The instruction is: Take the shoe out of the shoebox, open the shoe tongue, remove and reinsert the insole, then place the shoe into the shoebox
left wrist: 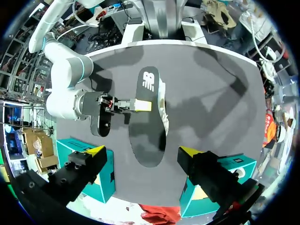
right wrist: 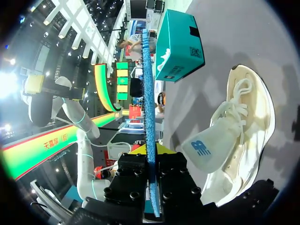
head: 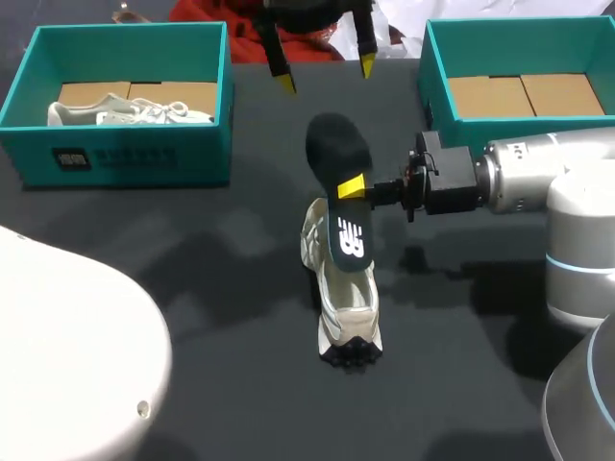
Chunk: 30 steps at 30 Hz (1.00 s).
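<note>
The pale shoe (head: 348,312) lies in the middle of the dark surface (head: 192,250), outside both boxes. Just over it, the right claw (head: 352,186) pinches the dark insole (head: 338,158) from the side, above the shoe's opening. Farther off, the left claw (head: 326,77) hangs spread and empty. Beyond lie the left shoebox (head: 125,158), holding a second shoe (head: 130,112), and the right shoebox (head: 438,91).

The insole (head: 338,154) is black with a white logo, blue along its edge. The shoe (head: 348,307) is cream, white-laced, black-soled. The left shoebox (head: 144,154) and right shoebox (head: 437,86) are teal, brown inside; the counter (head: 221,384) is dark grey.
</note>
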{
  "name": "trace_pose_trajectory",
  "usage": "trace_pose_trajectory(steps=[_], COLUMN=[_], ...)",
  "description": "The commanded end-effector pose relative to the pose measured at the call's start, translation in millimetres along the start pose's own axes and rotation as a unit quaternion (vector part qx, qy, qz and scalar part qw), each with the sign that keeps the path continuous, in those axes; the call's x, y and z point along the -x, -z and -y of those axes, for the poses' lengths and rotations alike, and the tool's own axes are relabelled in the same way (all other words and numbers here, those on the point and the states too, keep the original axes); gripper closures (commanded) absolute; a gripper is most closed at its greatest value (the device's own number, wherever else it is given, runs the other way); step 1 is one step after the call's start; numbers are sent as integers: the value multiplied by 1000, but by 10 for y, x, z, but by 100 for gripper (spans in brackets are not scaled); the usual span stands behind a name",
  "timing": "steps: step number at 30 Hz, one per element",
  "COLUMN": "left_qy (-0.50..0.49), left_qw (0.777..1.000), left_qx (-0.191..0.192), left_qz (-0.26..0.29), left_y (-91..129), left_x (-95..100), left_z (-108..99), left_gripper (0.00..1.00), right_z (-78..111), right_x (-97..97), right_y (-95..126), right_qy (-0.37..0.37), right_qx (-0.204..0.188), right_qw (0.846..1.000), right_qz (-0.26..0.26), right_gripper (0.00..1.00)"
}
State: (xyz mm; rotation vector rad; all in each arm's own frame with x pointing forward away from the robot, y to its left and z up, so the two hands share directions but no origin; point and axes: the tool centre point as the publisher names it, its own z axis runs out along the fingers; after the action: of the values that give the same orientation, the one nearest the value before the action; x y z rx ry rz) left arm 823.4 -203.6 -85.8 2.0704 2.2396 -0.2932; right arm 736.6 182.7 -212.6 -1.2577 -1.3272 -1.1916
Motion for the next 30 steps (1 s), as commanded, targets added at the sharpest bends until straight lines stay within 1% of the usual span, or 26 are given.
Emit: trace_pose_trajectory(steps=[1,11,17,24,30], left_qy=[-1,-10,-10,-16,-22], left_qw=[985,983,987,996,1000], left_qx=[-1,-2,-4,-1,-5], left_qz=[-175,-181,-160,-93,-6], left_y=[1,-86,-96,-66,-49], left_x=[71,123,85,-42,-210], left_z=[-37,-23,-23,-8,64], left_gripper=[0,0,0,0,0], right_z=[8,8,8,8,8], right_x=[2,2,2,2,2], right_y=[-16,-16,-16,-16,-16], right_qy=[0,0,0,0,0], right_qx=[1,1,1,1,1], right_qw=[1000,1000,1000,1000,1000], right_qz=[1,1,1,1,1], right_gripper=[100,100,100,100,100])
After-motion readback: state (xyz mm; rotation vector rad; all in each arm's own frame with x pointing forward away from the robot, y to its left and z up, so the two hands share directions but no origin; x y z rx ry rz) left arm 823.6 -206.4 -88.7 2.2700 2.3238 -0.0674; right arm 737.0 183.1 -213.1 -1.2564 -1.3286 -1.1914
